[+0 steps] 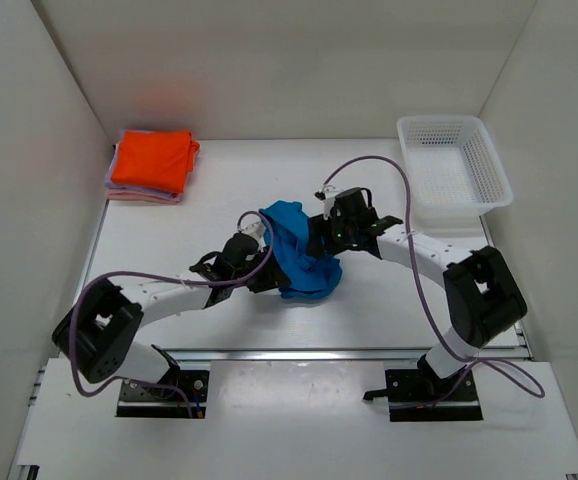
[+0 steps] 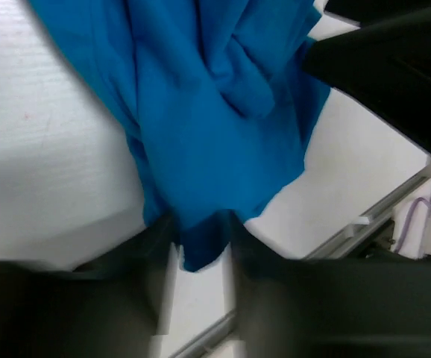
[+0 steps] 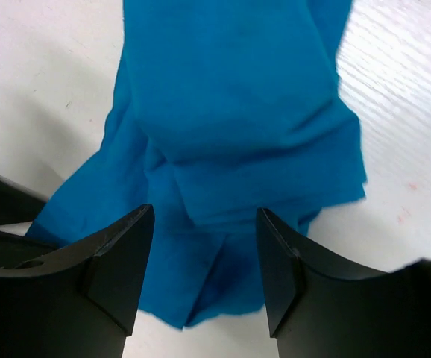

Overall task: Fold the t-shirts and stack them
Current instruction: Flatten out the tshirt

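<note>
A bright blue t-shirt (image 1: pixel 299 262) lies crumpled at the table's middle, with one end raised between the two grippers. My left gripper (image 1: pixel 261 228) is closed on an edge of it; in the left wrist view the blue cloth (image 2: pixel 200 112) fills the narrow gap at the gripper's tips (image 2: pixel 200 231). My right gripper (image 1: pixel 314 235) is open just right of the raised end. In the right wrist view it (image 3: pixel 204 224) hovers with its jaws wide apart over the shirt (image 3: pixel 238 112). A folded orange t-shirt (image 1: pixel 152 160) tops pale pink ones (image 1: pixel 141 195) at the far left.
A white mesh basket (image 1: pixel 454 160) stands at the back right. White walls close the table on three sides. The right arm (image 2: pixel 394 67) shows dark at the upper right of the left wrist view. A metal rail (image 1: pixel 329 353) runs along the near edge.
</note>
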